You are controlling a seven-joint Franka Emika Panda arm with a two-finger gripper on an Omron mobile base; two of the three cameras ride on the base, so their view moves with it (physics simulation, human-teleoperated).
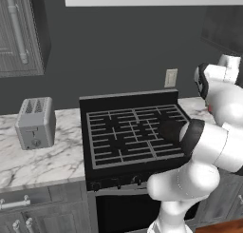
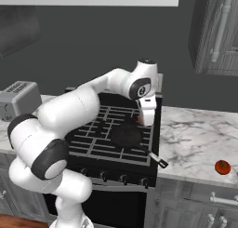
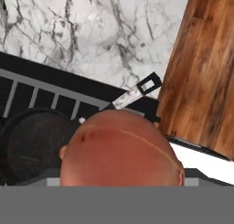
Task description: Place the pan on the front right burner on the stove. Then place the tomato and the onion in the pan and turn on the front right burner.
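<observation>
On the far left of the tabletop [image 1: 61, 156] the toaster [image 1: 35, 122] stands well apart from the work and threatens nothing; moving right, the stove [image 1: 128, 132] carries the pan [image 2: 126, 135] on the front right burner [image 2: 136, 150], so that step looks done; mind its handle [image 2: 157, 160], which juts past the stove's front right corner, since a brush from the arm could turn the pan off the burner. Just above the pan hangs the tool [image 2: 145, 122], its jaws spread wide around the onion [image 3: 121, 150], which it appears to be grasping; the hand view suggests the onion sits nearer the pan's handle side than its middle, so if you let go now it may strike the rim, bounce across the grates or drop to the wooden floor [image 3: 201, 72]. Further right the tomato [image 2: 222, 167] waits near the tabletop's front edge; a clumsy approach there could nudge it over.
</observation>
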